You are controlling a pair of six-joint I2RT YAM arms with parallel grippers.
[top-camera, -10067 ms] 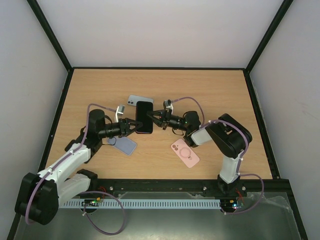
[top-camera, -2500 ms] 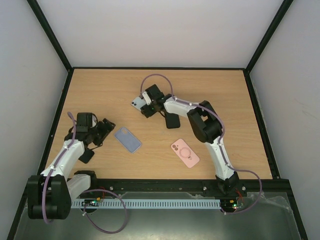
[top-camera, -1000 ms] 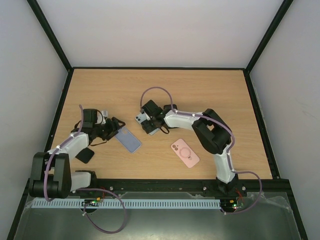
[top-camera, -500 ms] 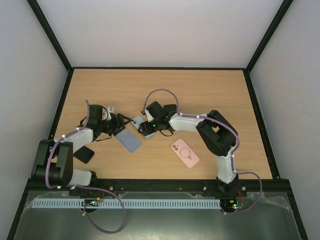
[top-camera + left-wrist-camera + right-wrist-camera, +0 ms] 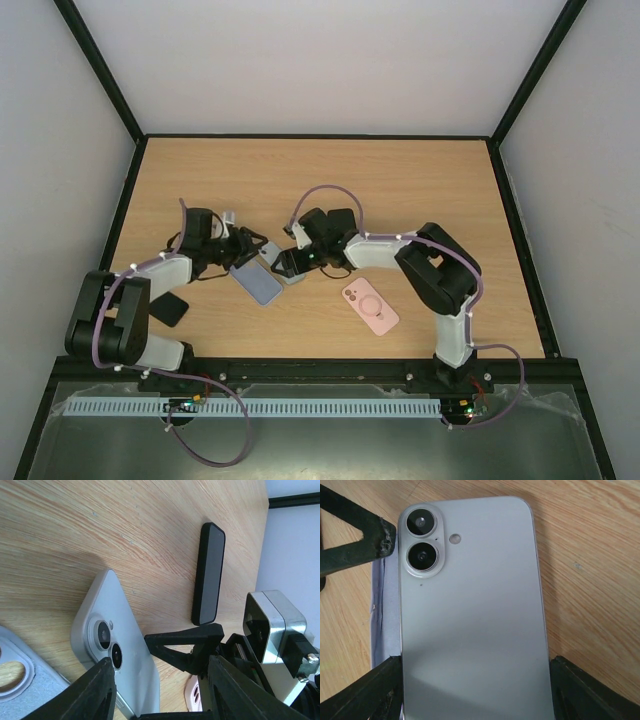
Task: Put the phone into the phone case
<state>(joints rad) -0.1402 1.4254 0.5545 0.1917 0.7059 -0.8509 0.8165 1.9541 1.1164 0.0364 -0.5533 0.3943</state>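
Observation:
A silver phone (image 5: 475, 610) lies camera side up, and my right gripper (image 5: 475, 695) is shut on its two long sides. In the top view the phone (image 5: 272, 254) is along the right long side of the lavender phone case (image 5: 258, 286), which lies flat on the table. The case's rim (image 5: 384, 630) shows just left of the phone. My left gripper (image 5: 160, 695) faces the phone's camera end (image 5: 125, 645), open, one finger (image 5: 100, 690) at the phone's corner and the other apart from it. The case's camera cut-out (image 5: 20, 685) is at lower left.
A pink case (image 5: 370, 306) lies right of centre near the front. A black slab (image 5: 170, 309) sits by the left arm's base. Another black phone (image 5: 209, 572) lies beyond the silver one. The table's far half is bare wood (image 5: 400, 180).
My right gripper has carried the phone down and left, beside the lavender case. My left gripper has moved right to the phone's camera end, and its jaws have widened.

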